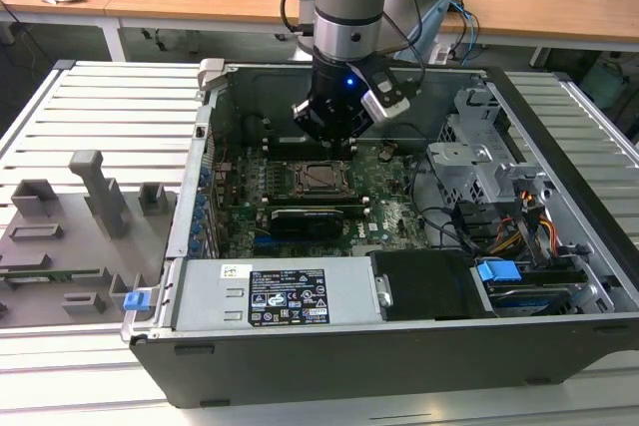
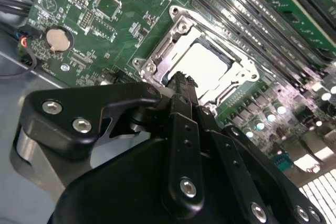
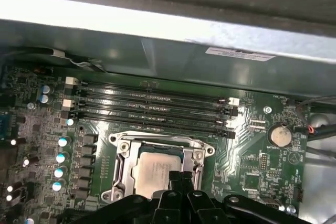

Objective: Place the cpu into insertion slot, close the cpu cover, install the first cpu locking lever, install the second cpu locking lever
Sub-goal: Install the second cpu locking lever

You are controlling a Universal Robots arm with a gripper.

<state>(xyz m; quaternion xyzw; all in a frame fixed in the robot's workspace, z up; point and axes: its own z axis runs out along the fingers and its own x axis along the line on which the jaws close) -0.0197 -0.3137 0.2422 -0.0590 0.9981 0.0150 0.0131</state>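
While the gripper (image 2: 181, 82) hung over the motherboard (image 3: 252, 156) with fingers together and empty, the cpu (image 3: 155, 174) lay seated in the insertion slot (image 3: 122, 169) just below its tips, framed by the cpu cover (image 2: 247, 74).

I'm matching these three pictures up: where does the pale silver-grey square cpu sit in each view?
Exterior view: cpu mid-motherboard, just below the gripper.
Second wrist view: cpu inside the silvery cover frame, beyond the black gripper.
First wrist view: cpu low centre, behind the gripper's tips.
Shared landmark: round silver coin battery.
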